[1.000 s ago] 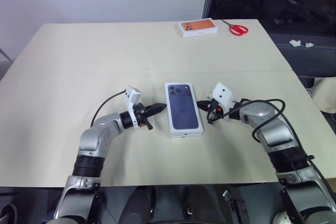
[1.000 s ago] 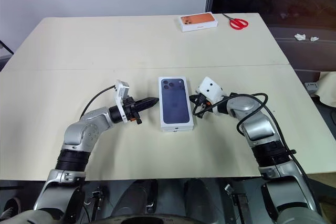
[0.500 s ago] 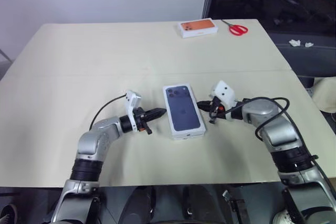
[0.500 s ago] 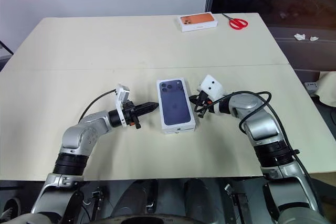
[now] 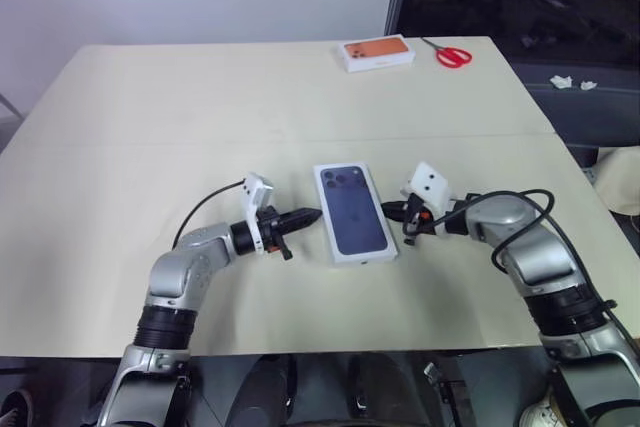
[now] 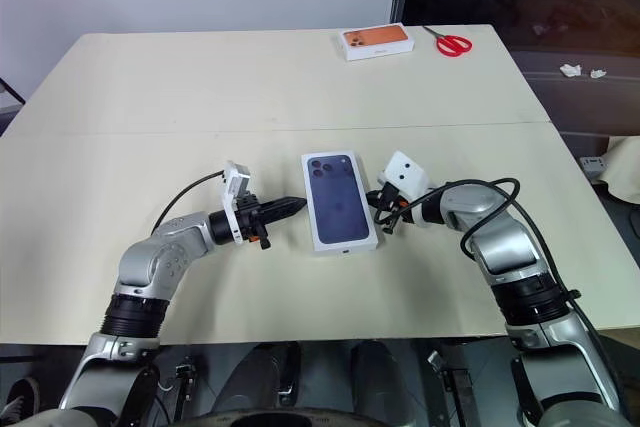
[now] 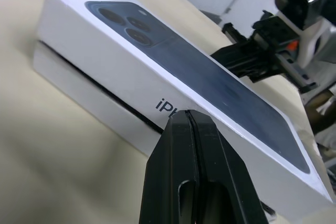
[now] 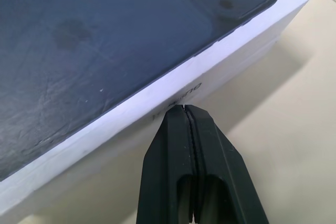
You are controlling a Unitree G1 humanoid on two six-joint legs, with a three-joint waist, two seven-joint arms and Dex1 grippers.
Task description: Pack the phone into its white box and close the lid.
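Resting on white box (image 7: 94, 103), lid (image 5: 355, 213) sits between left hand (image 5: 308, 215) and right hand (image 5: 390, 211), both pinched together.

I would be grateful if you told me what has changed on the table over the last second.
Very little. The white box with the lid on it has slid slightly toward the robot, its near end swinging a touch to the robot's right. Nothing was gripped or released. The left gripper and right gripper stay shut on either side of it; the orange-topped box and scissors are unmoved.

Orange-topped box (image 5: 378, 53), red scissors (image 5: 453, 54), table (image 5: 200, 107)
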